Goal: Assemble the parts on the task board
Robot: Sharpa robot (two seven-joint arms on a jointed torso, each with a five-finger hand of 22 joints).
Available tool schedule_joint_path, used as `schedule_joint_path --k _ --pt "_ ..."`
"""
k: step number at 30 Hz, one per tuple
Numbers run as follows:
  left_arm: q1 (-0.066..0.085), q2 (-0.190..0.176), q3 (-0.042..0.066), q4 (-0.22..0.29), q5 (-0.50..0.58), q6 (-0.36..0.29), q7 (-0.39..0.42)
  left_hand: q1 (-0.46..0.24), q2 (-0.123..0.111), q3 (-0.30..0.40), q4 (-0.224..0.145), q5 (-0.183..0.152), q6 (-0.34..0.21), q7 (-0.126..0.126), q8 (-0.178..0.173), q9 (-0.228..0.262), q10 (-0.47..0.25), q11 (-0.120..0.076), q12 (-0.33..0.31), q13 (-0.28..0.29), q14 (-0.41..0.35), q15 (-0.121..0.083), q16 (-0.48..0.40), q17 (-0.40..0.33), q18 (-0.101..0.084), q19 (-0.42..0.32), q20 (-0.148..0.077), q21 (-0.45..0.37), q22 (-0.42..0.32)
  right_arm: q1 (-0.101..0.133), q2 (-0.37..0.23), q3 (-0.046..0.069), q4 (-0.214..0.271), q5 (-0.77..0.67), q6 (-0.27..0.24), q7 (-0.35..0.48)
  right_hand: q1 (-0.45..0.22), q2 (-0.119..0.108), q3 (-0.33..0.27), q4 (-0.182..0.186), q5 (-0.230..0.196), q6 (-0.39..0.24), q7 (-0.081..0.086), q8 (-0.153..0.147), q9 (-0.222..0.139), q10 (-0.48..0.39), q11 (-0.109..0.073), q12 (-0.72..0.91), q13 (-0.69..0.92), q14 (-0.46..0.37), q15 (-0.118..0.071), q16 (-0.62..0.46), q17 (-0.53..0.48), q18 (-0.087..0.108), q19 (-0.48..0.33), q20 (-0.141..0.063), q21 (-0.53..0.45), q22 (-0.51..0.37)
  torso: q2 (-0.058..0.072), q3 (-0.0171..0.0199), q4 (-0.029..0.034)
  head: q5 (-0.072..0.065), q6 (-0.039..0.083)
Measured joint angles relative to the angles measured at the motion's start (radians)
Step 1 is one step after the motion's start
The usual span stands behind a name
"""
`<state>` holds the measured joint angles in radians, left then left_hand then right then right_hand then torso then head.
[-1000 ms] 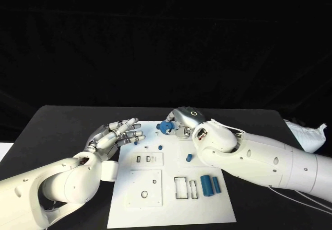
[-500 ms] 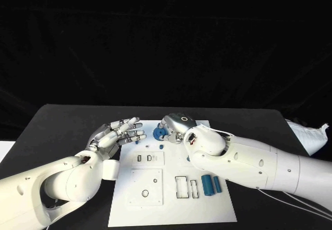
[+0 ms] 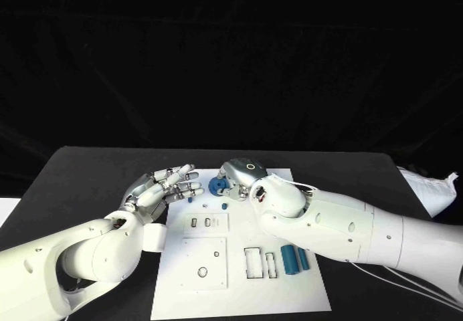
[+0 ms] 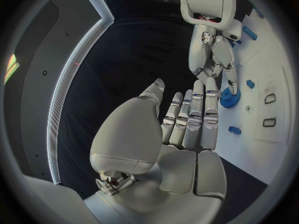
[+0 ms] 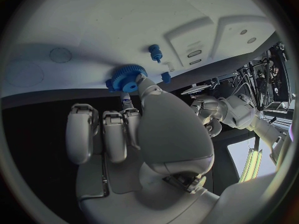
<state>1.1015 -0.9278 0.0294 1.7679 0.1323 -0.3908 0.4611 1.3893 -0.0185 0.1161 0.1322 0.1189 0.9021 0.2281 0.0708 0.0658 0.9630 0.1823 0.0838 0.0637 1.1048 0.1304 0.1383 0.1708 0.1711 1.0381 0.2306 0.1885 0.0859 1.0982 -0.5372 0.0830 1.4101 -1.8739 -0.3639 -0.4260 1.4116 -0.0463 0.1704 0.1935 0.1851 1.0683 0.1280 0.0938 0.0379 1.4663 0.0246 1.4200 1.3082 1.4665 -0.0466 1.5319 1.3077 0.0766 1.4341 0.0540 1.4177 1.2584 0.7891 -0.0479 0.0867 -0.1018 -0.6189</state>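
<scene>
Holding a blue gear [image 3: 219, 186] in its fingertips, the right hand [image 3: 246, 178] sits over the far edge of the task board [image 3: 231, 294], gear just above the white plate. Left hand [image 3: 159, 188] hovers beside the board's left far corner, fingers spread, holding nothing. Two blue cylinders [image 3: 293, 257] lie side by side on the board's right portion.
</scene>
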Motion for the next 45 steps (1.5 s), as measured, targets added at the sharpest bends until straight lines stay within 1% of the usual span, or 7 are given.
schedule_joint_path --k 5,8,12,23,32,40,45 --pt "0.0 0.0 0.0 0.0 0.0 0.0 -0.001 0.0 0.0 0.0 0.0 0.0 0.0 0.0 0.0 0.0 0.0 0.0 0.0 0.0 0.0 0.0 0.0 0.0 0.0 0.0 0.0 0.0 0.0 -0.002 0.005 -0.001 -0.005 -0.008 0.001 -0.007 -0.038 -0.016 0.0 0.007 -0.023 -0.002 -0.002 -0.016 0.003 0.001 0.001 -0.014 0.0 0.0 0.0 0.0 0.0 0.0 0.0 0.0 0.0 0.0 0.0 0.0 -0.001 0.001 -0.002" --pt "0.0 0.0 0.0 0.0 0.0 0.0 -0.001 0.0 0.0 0.001 0.0 0.0 0.0 0.0 0.0 0.0 0.0 0.0 0.0 0.0 0.0 0.0 0.0 0.0 0.0 0.0 0.0 0.0 0.0 -0.002 0.007 -0.001 -0.007 -0.009 0.005 -0.009 -0.081 -0.028 -0.015 0.031 -0.055 -0.05 0.004 -0.027 0.073 0.0 0.018 -0.032 0.0 -0.001 0.014 0.0 0.0 0.0 -0.001 0.012 0.0 -0.002 0.0 0.0 -0.0016 0.001 -0.002" --pt "0.0 0.0 0.0 0.0 0.0 0.0 -0.002 0.0 0.0 0.0 -0.006 0.0 0.0 0.0 0.0 0.0 0.0 0.0 0.0 0.0 0.0 0.0 0.0 0.0 0.0 0.0 0.0 0.0 0.0 -0.002 0.007 -0.001 -0.008 -0.007 0.016 -0.01 -0.16 -0.057 -0.026 0.086 -0.067 -0.104 0.016 -0.03 0.058 0.0 0.029 -0.05 0.0 0.0 0.025 0.0 0.0 0.0 -0.002 0.024 0.0 -0.004 0.0 0.0 -0.002 0.001 -0.002" --pt "0.0 -0.001 0.0 0.0 0.0 0.0 -0.004 0.0 0.0 0.0 -0.005 0.0 0.0 0.0 0.0 0.0 0.0 0.0 -0.004 0.0 0.0 0.0 -0.004 0.001 0.0 0.0 0.0 -0.003 -0.001 0.001 0.003 0.0 -0.016 0.035 0.05 -0.009 -0.329 -0.018 -0.096 0.098 0.086 -0.105 0.015 -0.03 0.055 0.0 0.029 -0.05 0.0 0.0 0.025 0.0 0.0 0.0 -0.002 0.031 0.0 0.002 0.0 0.0007 -0.0021 -0.001 -0.003" --pt "0.0 -0.001 0.0 -0.001 0.0 0.0 -0.006 0.0 0.0 0.0 -0.005 0.0 0.0 0.0 0.0 0.0 0.0 0.0 -0.006 0.0 0.0 0.0 -0.004 0.001 0.0 0.0 0.0 -0.005 -0.001 -0.001 -0.023 -0.001 0.003 0.069 0.036 -0.006 -0.334 -0.013 -0.115 0.095 0.105 -0.089 0.011 -0.032 0.057 0.0 0.029 -0.036 0.0 0.0 0.025 0.004 0.0 0.0 -0.002 0.031 0.008 0.013 0.0 0.002 -0.0028 -0.001 -0.001" --pt "0.0 -0.002 0.0 -0.008 0.0 0.001 -0.007 0.0 0.0 0.003 -0.008 0.0 0.0 0.0 0.0 0.0 0.0 0.0 -0.006 0.0 0.0 0.0 -0.004 0.001 0.0 0.0 0.0 -0.005 -0.001 -0.007 -0.131 0.012 0.076 0.114 -0.089 0.044 -0.269 0.01 -0.129 0.081 0.158 -0.084 0.013 -0.032 0.053 0.0 0.029 -0.031 0.0 0.0 0.025 0.004 0.0 0.0 -0.002 0.031 0.008 0.015 -0.002 0.0034 -0.0089 0.0 0.006" --pt "0.0 0.0 0.0 -0.028 -0.006 0.002 -0.008 0.0 0.0 0.003 -0.008 0.0 0.0 0.0 0.0 0.0 0.0 0.0 -0.006 0.0 0.0 0.0 -0.005 0.001 0.0 0.0 0.0 -0.005 -0.002 0.008 -0.245 0.028 0.114 0.228 -0.137 0.158 -0.15 0.008 -0.118 0.021 0.074 -0.084 0.013 -0.032 0.05 0.0 0.029 -0.042 0.0 0.0 0.025 0.004 0.0 0.0 -0.002 0.031 0.008 0.013 -0.007 0.0052 -0.0155 0.005 0.009"
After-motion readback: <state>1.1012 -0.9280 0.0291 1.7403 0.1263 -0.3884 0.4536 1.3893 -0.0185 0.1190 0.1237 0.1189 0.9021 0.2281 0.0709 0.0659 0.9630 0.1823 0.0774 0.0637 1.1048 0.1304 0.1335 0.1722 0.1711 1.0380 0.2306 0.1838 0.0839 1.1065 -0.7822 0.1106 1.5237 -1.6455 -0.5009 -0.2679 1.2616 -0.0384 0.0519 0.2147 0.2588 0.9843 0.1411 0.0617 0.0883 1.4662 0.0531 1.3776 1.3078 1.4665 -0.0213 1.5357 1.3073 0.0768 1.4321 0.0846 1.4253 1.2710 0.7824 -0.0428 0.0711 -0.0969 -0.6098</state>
